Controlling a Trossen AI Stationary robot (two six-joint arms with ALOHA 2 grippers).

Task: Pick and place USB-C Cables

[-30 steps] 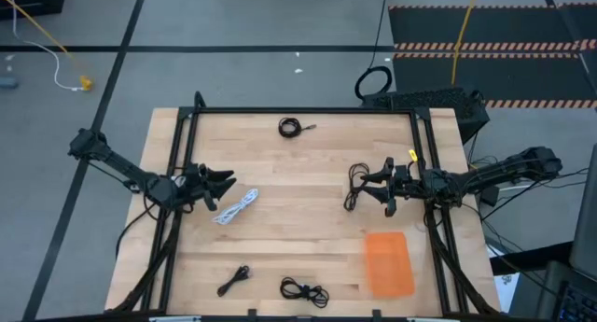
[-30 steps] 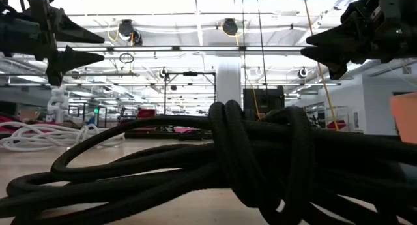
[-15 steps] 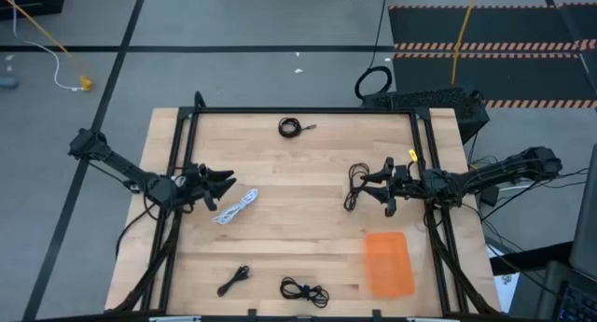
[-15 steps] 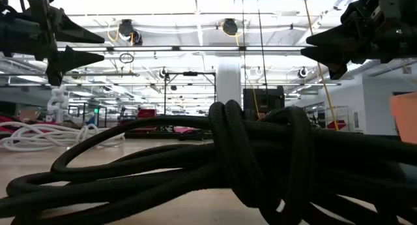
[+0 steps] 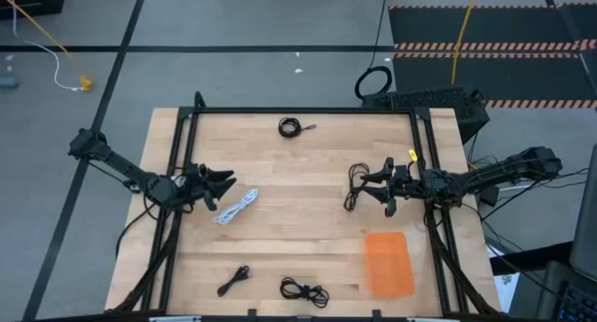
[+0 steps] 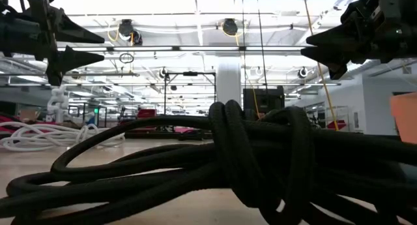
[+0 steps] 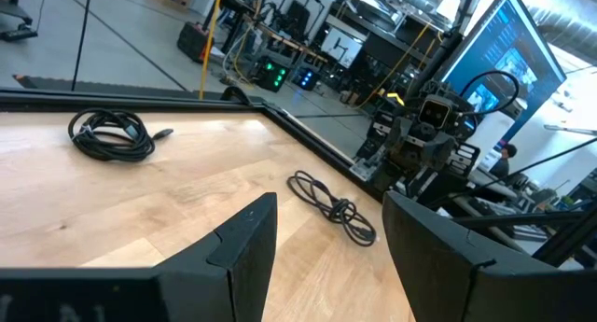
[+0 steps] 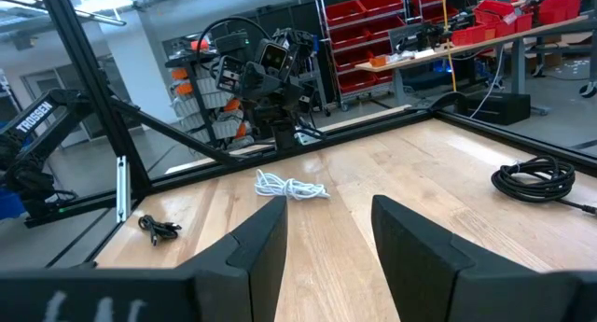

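Five small USB-C cable bundles on the wooden table (image 5: 308,173): four black, one white. One orange bin (image 5: 388,263), standing on the wood near the right front corner; taken here as the landmark.

White cable (image 5: 235,207): loose, elongated bundle with looped ends, well to the left of the orange bin, just beside the left gripper (image 5: 224,184). Also seen in the right wrist view (image 8: 291,187) as a pale squiggle lying flat.

Black coil at the rear (image 5: 291,127): tight round ring with a short tail, far from the orange bin toward the back edge; round and neat in the left wrist view (image 7: 110,135).

Black cable with long loose loops (image 5: 355,187): straggly, beyond the orange bin toward the rear, just beside the right gripper (image 5: 381,186); thin and knotted mid-length in the left wrist view (image 7: 333,206).

Black front bundle (image 5: 304,289): flattened tangle left of the orange bin, near the front edge.

Black folded bundle (image 5: 233,279): short, narrow, tilted, farther left of the bin along the same edge.

Two grippers, both above the wood and apart from any cable. Left gripper: fingers (image 7: 244,245) part open, nothing between. Right gripper: fingers (image 8: 262,249) likewise parted, gap empty.
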